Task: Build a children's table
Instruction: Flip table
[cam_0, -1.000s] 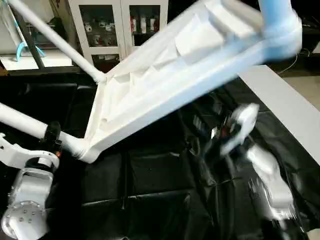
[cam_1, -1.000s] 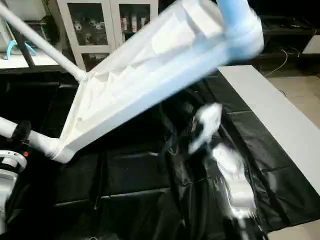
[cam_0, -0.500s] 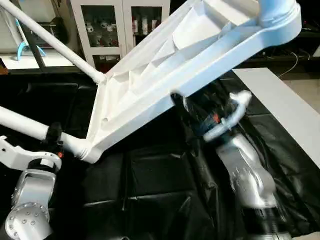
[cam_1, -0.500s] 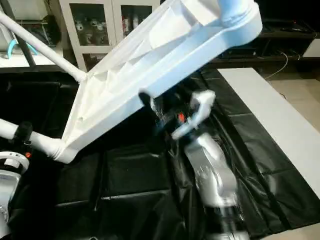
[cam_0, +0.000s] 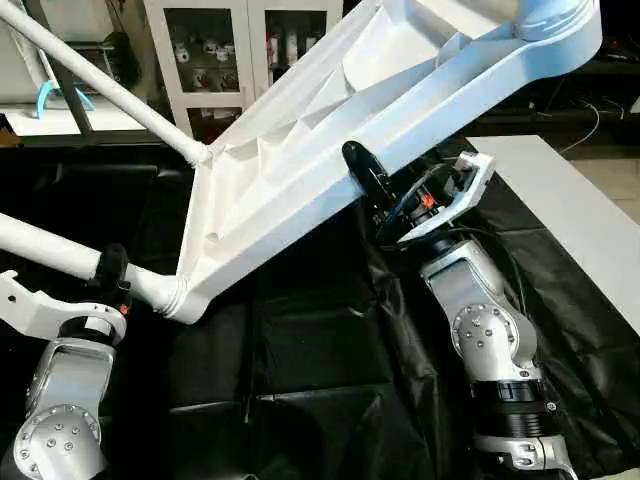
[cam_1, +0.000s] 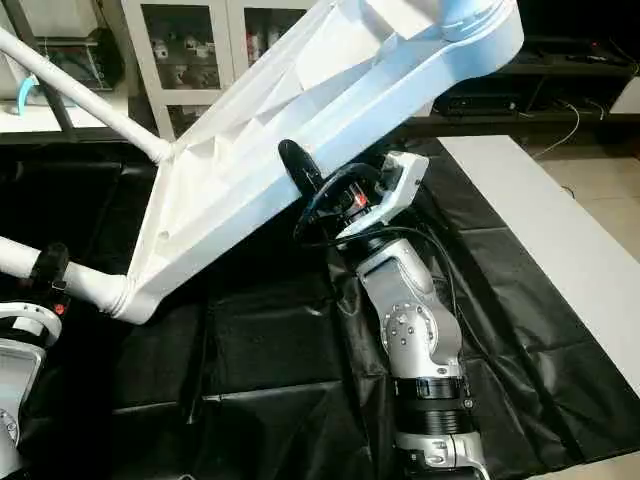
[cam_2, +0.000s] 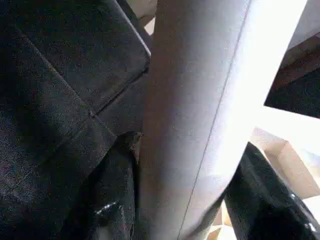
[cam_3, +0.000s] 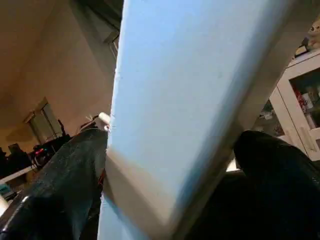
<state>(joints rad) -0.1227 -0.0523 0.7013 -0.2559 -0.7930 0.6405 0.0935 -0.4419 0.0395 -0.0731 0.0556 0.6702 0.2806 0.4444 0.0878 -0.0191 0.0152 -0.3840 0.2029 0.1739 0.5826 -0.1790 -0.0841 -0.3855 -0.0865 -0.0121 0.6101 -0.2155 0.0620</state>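
The children's table top (cam_0: 300, 150) hangs tilted above the black cover, its ribbed underside facing me. A white leg (cam_0: 40, 245) runs left from its near corner socket, and my left gripper (cam_0: 108, 275) is shut on that leg. The left wrist view has the leg (cam_2: 200, 110) between the two black fingers (cam_2: 117, 190). A second leg (cam_0: 100, 85) slants up and left from the far corner. My right gripper (cam_0: 385, 195) stands open astride the top's long rim, one finger above it and one below. In the right wrist view the rim (cam_3: 190, 100) passes between the fingers (cam_3: 60, 185).
A black sheet (cam_0: 300, 350) covers the work surface. A white flat board (cam_0: 570, 210) lies along the right side. Behind the table top stands a white glass-door cabinet (cam_0: 235, 50), with a teal item (cam_0: 45, 100) on a shelf at far left.
My right arm has swung up from low on the right to the table top's rim, and its fingers have spread around it. The left arm and the leg it holds have stayed put.
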